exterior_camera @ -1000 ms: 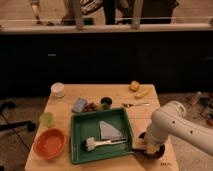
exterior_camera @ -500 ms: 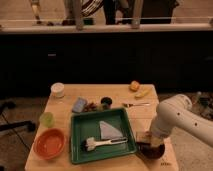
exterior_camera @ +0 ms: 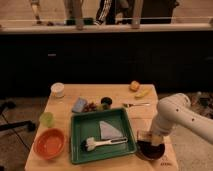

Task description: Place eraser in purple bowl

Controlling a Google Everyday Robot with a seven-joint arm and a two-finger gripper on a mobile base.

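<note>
A dark cabinet front (exterior_camera: 100, 60) fills the room behind the pincer, with a pale ledge along its top. The tabletop (exterior_camera: 65, 111) is light, smooth wood. The glossy white arm (exterior_camera: 182, 117) reaches in from the right and bends down to the pincer (exterior_camera: 153, 141), which hangs right over the purple bowl (exterior_camera: 145, 153) at the tabletop's near right corner. Whether the pincer is apart or together cannot be told. The eraser cannot be picked out; it may be hidden at the pincer. Just left of the pincer sits a rectangular green tray (exterior_camera: 76, 140) holding a grey-blue folded cloth (exterior_camera: 109, 130) and a white brush (exterior_camera: 102, 143). Far left is a round orange bowl (exterior_camera: 49, 144). Beyond the tray lies a blue-grey block (exterior_camera: 79, 105).
</note>
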